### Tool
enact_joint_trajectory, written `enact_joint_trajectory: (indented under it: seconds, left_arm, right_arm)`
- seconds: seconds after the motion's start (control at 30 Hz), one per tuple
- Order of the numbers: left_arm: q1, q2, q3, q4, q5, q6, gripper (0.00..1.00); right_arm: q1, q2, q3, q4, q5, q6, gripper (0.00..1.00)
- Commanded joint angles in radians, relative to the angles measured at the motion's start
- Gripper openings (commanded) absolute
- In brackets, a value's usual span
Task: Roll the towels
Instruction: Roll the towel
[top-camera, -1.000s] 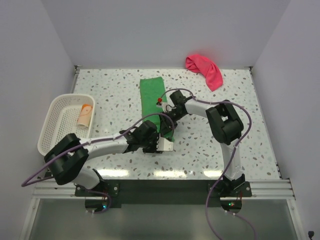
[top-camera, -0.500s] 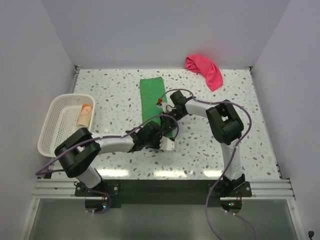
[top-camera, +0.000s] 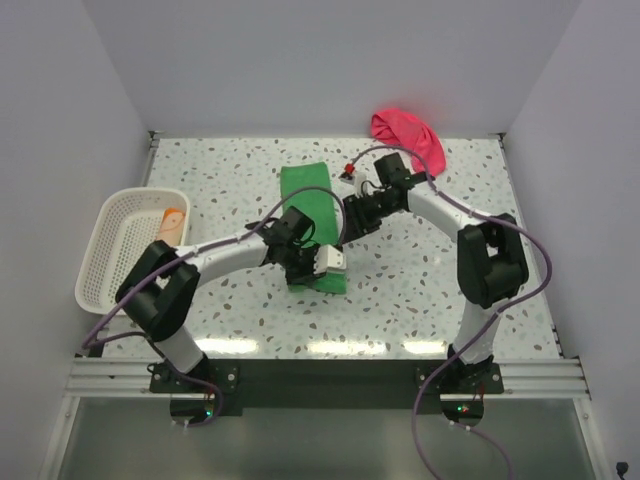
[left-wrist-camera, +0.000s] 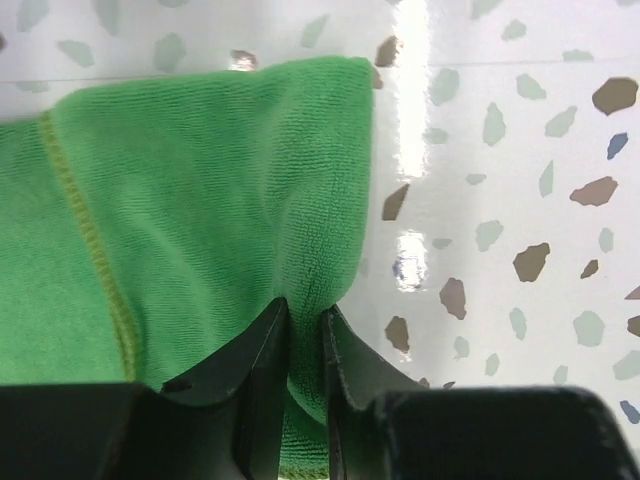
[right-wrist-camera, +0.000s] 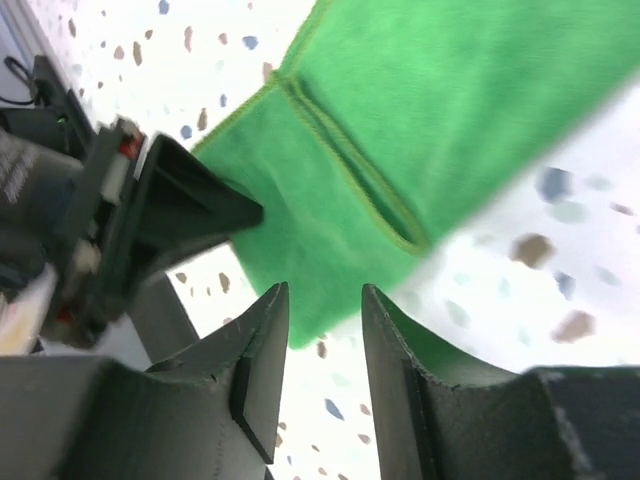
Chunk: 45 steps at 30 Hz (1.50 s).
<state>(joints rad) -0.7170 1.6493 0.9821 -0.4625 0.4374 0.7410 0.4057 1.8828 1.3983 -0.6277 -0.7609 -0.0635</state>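
The bright green towel (top-camera: 303, 192) lies lengthwise at the table's middle, its near end folded over (top-camera: 327, 283). My left gripper (top-camera: 318, 262) is shut on a fold of that towel (left-wrist-camera: 200, 200), pinched between its fingers (left-wrist-camera: 265, 350). My right gripper (top-camera: 355, 218) is open and empty, hovering just right of the towel; the towel (right-wrist-camera: 420, 110) and the left gripper (right-wrist-camera: 170, 210) show beyond its fingertips (right-wrist-camera: 262, 330). The pink-red towel (top-camera: 408, 137) lies crumpled at the back right. The pale peach-orange towel (top-camera: 171, 228) lies rolled in the white mesh basket (top-camera: 110, 255).
The basket stands at the left edge of the speckled table (top-camera: 420, 290). White walls close in the back and both sides. Purple cables loop over both arms.
My right gripper has let go of the green towel and drawn back to the right. My left gripper, still pinching the towel, has stayed about where it was.
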Motion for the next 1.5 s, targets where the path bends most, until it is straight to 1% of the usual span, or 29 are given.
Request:
enact_joint_trajectory:
  seconds: [0.0,0.1,0.17,0.3,0.4,0.43,0.53,0.7,0.87,1.0,1.03,1.07,1.1,1.17,1.2,1.27,1.3,1.33,1.37,1.4,1.43,1.47]
  left_arm:
    - [0.065,0.061,0.122,-0.14,0.19,-0.031,0.24]
    - [0.108,0.122,0.223,-0.197,0.265,-0.026,0.25]
    - [0.14,0.154,0.262,-0.234,0.288,-0.019,0.26]
    - [0.201,0.256,0.36,-0.28,0.336,-0.006,0.3]
    - [0.243,0.328,0.412,-0.323,0.368,0.006,0.32]
    - [0.263,0.345,0.423,-0.332,0.377,0.006,0.32]
    - [0.295,0.4,0.458,-0.349,0.417,0.009,0.33]
    - [0.304,0.431,0.469,-0.34,0.42,0.009,0.34]
    - [0.306,0.449,0.48,-0.335,0.409,0.005,0.36]
    - [0.307,0.454,0.478,-0.327,0.408,-0.006,0.38]
    - [0.312,0.454,0.477,-0.32,0.411,-0.011,0.38]
    - [0.315,0.451,0.474,-0.315,0.414,-0.021,0.39]
    - [0.321,0.449,0.466,-0.303,0.417,-0.028,0.39]
    - [0.329,0.44,0.452,-0.294,0.417,-0.035,0.41]
    - [0.336,0.434,0.446,-0.28,0.419,-0.037,0.42]
    - [0.346,0.403,0.422,-0.252,0.417,-0.051,0.46]
    - [0.352,0.389,0.385,-0.213,0.406,-0.055,0.47]
    - [0.353,0.373,0.365,-0.188,0.391,-0.061,0.47]
    - [0.356,0.336,0.34,-0.164,0.374,-0.077,0.49]
    - [0.364,0.314,0.292,-0.11,0.326,-0.084,0.49]
    - [0.367,0.293,0.267,-0.088,0.299,-0.089,0.49]
    - [0.372,0.244,0.216,-0.065,0.272,-0.091,0.51]
  right_arm:
    - [-0.06,-0.031,0.031,-0.082,-0.011,-0.08,0.41]
    - [-0.076,-0.047,0.027,-0.13,-0.029,-0.137,0.44]
    - [-0.074,-0.057,0.009,-0.138,-0.044,-0.163,0.47]
    - [-0.076,-0.083,-0.036,-0.107,-0.072,-0.168,0.51]
    - [-0.073,-0.091,-0.067,-0.07,-0.1,-0.153,0.6]
    - [-0.071,-0.093,-0.073,-0.061,-0.103,-0.15,0.68]
    - [-0.045,-0.087,-0.096,-0.021,-0.095,-0.139,0.72]
    - [0.018,-0.057,-0.128,0.097,-0.042,-0.081,0.72]
    - [0.057,-0.016,-0.133,0.175,-0.008,-0.016,0.69]
    - [0.074,0.016,-0.137,0.198,0.015,-0.007,0.61]
    - [0.076,0.022,-0.143,0.206,0.017,-0.002,0.56]
    - [0.074,0.029,-0.154,0.213,0.031,0.008,0.52]
    - [0.074,0.047,-0.159,0.224,0.035,0.011,0.46]
    - [0.074,0.071,-0.16,0.23,0.06,0.028,0.37]
    - [0.074,0.094,-0.157,0.233,0.06,0.033,0.3]
    - [0.074,0.119,-0.142,0.232,0.054,0.048,0.24]
    - [0.074,0.13,-0.137,0.23,0.052,0.056,0.21]
    - [0.076,0.153,-0.128,0.226,0.052,0.056,0.16]
    - [0.074,0.163,-0.108,0.22,0.054,0.056,0.14]
    - [0.074,0.177,-0.101,0.203,0.063,0.085,0.12]
    - [0.074,0.196,-0.091,0.192,0.066,0.083,0.08]
    - [0.074,0.206,-0.075,0.183,0.069,0.083,0.08]
